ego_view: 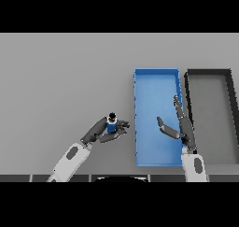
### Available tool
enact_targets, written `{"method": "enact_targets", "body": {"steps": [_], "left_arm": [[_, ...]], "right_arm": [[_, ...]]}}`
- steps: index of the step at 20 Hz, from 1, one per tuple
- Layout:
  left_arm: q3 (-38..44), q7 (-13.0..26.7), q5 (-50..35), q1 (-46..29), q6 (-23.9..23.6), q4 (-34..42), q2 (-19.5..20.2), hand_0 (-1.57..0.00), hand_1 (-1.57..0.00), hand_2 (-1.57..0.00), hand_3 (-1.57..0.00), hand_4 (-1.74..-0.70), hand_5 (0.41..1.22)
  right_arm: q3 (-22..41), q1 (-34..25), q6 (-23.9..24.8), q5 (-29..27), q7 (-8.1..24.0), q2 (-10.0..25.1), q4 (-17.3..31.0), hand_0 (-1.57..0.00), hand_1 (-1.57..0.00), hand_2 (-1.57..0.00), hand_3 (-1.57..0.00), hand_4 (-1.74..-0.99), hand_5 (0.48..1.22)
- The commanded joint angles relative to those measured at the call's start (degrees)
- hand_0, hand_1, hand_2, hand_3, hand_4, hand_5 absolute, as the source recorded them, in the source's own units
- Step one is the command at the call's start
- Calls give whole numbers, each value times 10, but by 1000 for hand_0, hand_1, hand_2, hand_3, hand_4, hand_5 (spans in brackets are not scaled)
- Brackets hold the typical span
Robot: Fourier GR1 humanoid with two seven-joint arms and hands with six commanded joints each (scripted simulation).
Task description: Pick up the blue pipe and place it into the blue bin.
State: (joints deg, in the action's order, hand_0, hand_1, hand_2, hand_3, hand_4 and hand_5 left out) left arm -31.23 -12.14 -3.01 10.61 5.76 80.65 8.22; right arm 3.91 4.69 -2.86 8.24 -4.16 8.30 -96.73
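The left arm enters from the lower edge, left of centre, and angles up and to the right. Its left hand (105, 130) is over the table (65, 81), just left of the blue bin (157, 72). The fingers and thumb are curled round the pipe (111, 124), with the dark fingertips extending right toward the bin's left wall without reaching it.

The right arm rises almost straight up from the lower edge at the bin's right side. The right hand (185, 128) is flat and relaxed: the fingers run straight up along the bin's right wall, and the thumb is spread out to the left over the bin floor. It holds nothing.

The pipe is held outside the bin, near the left wall. It appears as a short blue body with a dark cap at the top. Its long axis appears roughly upright in the view, cap end up; true tilt cannot be judged from this angle. The lower end is hidden by the gripping fingers.

A black bin (208, 72) is just right of the blue bin, with their walls nearly touching. The right hand covers part of the narrow gap between the two bins.
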Motion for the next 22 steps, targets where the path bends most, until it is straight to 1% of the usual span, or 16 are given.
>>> {"method": "enact_targets", "body": {"steps": [1,2,4,6,7,8,9,11,12,14,17,19,20,22], "left_arm": [[3,1,-5,1,-1,9,-4,-1504,-1515,-1522,-1520,-1471,1200],[7,2,-6,7,-1,17,-7,-1518,-1526,-1532,-1531,-1469,1204],[13,14,-14,15,5,42,-5,-1537,-1542,-1546,-1545,-1467,1210],[6,36,-15,29,12,65,-12,-1549,-1553,-1555,-1554,-1466,1214],[6,41,-17,32,17,79,-11,-1554,-1556,-1558,-1558,-1465,1215],[5,45,-17,35,20,90,-11,-1557,-1559,-1561,-1560,-1466,1217],[7,53,-18,38,24,95,-8,-1560,-1562,-1563,-1563,-1466,1217],[7,75,-15,47,28,95,-13,-1564,-1565,-1566,-1566,-1466,1219],[10,74,-14,48,31,98,-11,-1565,-1566,-1567,-1567,-1467,1219],[11,79,-11,47,36,96,-13,-1567,-1568,-1568,-1568,-1466,1220],[9,77,-6,38,42,98,-19,-1569,-1569,-1570,-1570,-1466,1220],[8,83,2,39,43,98,-21,-1570,-1570,-1570,-1570,-1466,1220],[10,83,3,37,46,97,-20,-1570,-1570,-1570,-1570,-1466,1220],[11,80,6,36,49,90,-29,-1570,-1570,-1571,-1571,-1467,1220]], "right_arm": [[4,5,1,3,-5,-4,-3,1,1,1,1,-1229,633],[1,4,2,4,2,0,-2,1,1,1,1,-1226,636],[4,2,7,14,-1,2,-6,1,1,1,1,-1213,639],[3,1,14,25,-6,3,7,1,1,1,1,-1194,642],[3,-6,13,26,-3,4,12,1,1,1,1,-1184,643],[3,-2,11,25,-10,5,8,1,1,1,1,-1176,643],[5,11,12,27,-20,6,1,1,1,1,1,-1170,644],[1,9,12,26,-18,9,3,1,1,1,1,-1158,643],[-4,4,12,21,-16,10,11,1,1,1,1,-1155,642],[1,14,15,27,-24,8,-2,1,1,1,1,-1145,643],[9,38,36,46,-16,-3,-28,1,1,1,1,-1138,643],[16,59,51,62,-12,-15,-45,1,1,1,1,-1188,643],[13,60,55,63,-2,-13,-49,1,1,1,1,-1191,642],[14,67,55,60,-5,-13,-72,1,1,-20,1,-1187,642]]}}
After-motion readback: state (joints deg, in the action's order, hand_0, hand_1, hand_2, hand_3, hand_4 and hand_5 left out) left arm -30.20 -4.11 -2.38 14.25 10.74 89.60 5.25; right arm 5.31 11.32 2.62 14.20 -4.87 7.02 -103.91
